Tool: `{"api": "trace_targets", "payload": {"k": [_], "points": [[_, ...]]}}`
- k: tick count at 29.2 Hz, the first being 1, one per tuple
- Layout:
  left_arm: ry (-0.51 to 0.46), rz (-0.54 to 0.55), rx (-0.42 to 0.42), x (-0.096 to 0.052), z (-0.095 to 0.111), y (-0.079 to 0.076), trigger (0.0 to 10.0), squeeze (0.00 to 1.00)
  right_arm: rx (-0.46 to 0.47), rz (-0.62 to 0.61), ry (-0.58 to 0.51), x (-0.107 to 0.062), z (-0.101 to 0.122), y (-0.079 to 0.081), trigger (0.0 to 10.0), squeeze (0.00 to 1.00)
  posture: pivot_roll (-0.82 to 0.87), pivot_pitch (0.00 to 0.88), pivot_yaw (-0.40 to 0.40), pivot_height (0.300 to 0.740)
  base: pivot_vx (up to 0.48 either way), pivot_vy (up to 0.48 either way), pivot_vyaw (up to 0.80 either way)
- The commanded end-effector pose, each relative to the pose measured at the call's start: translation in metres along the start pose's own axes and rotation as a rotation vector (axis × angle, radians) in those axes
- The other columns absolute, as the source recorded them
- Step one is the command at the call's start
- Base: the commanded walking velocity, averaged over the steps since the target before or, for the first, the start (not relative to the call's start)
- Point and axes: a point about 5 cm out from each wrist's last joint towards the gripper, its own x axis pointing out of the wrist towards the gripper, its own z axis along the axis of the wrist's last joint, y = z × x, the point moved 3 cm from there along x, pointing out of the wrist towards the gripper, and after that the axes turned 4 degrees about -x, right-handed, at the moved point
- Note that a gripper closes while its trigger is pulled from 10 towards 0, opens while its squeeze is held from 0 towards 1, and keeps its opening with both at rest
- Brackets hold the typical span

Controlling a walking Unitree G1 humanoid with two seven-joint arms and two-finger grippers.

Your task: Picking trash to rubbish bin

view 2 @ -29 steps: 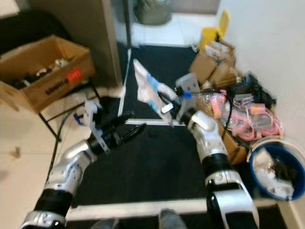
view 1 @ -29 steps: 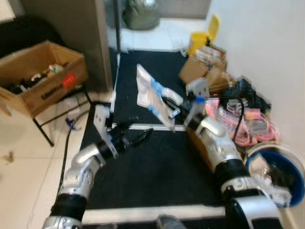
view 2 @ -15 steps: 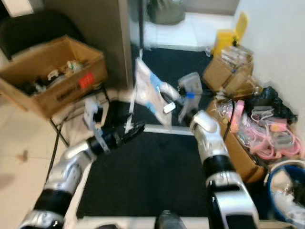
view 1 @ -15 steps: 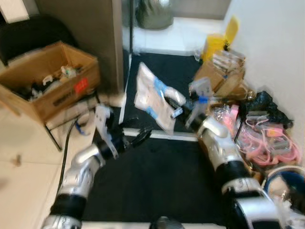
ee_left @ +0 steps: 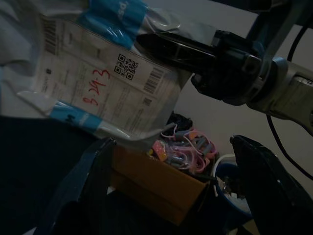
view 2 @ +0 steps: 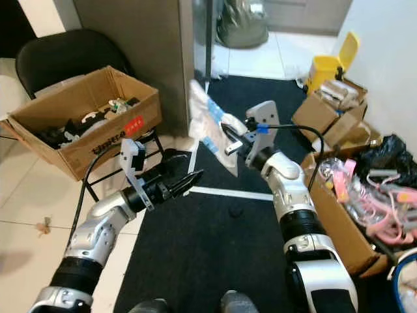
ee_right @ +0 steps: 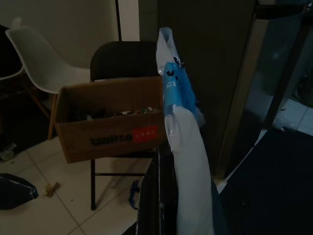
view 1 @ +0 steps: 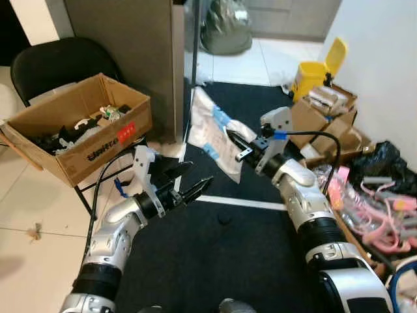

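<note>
Right arm raised, bent at elbow, reaching forward-left; right gripper (view 1: 236, 145) clamped on edge of white plastic mailer bag (view 1: 214, 134) with blue stripes and printed label, held in air above black mat (view 1: 221, 254). Left arm stretched forward at lower height, forearm angled up; left gripper (view 1: 187, 180) spread wide, fingers pointing toward bag, not touching it. Open cardboard box (view 1: 78, 134) of clutter on black chair (view 1: 58, 62) to left

A tiled floor (view 1: 39, 208) carries a black mat (view 1: 221, 261); a folding chair (view 2: 58, 59), cardboard boxes (view 1: 326, 117) and a yellow bin (view 1: 313, 68) stand on it.
</note>
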Motion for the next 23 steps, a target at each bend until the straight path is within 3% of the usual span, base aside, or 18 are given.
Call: {"api": "trace_targets", "payload": {"k": [1,8,23], "points": [[0.011,0.003,0.010,-0.0025,-0.0009,0.0012,10.0,0.00,0.004,0.016,0.004,0.0016,-0.0022,0.0051,10.0,0.00,-0.02,0.000,-0.061,0.740,0.322,0.000,0.80],[0.013,0.002,0.012,-0.0024,-0.0011,0.0009,10.0,0.00,0.002,0.018,0.005,0.0015,-0.0025,0.0057,10.0,0.00,-0.02,0.000,-0.061,0.740,0.326,0.000,0.80],[0.016,0.001,0.017,-0.0020,-0.0015,0.0002,10.0,0.00,0.009,0.011,0.014,0.0014,-0.0037,0.0050,10.0,0.00,-0.02,0.000,-0.068,0.740,0.324,0.000,0.00]]}}
